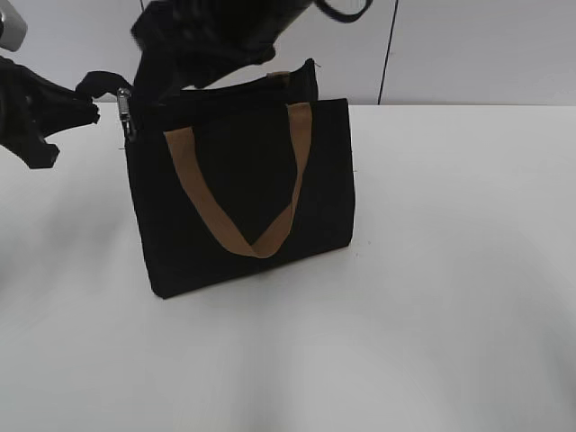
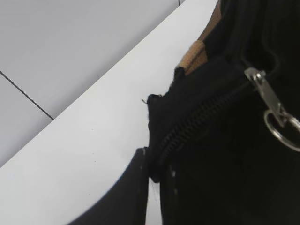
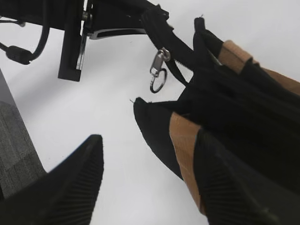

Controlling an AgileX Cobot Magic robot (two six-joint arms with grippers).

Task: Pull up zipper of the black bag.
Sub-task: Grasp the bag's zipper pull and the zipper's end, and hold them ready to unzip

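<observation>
Bag (image 1: 243, 189), black, boxy, upright on white tabletop (image 1: 450, 270), left of centre in the exterior view, tan strap (image 1: 238, 193) hanging in a V on its front. Zipper (image 2: 201, 119) along the top edge, silver pull tab (image 2: 269, 101) with ring at the bag's left end; left hand (image 1: 85, 106) clamped on the fabric tail at that end. Right hand (image 3: 150, 178) above the bag, fingers (image 3: 75, 183) spread, one beside the bag's corner, gripping nothing.

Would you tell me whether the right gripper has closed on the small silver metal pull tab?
No; in the right wrist view the right gripper is open, with the small silver metal pull tab hanging apart from its fingers.
</observation>
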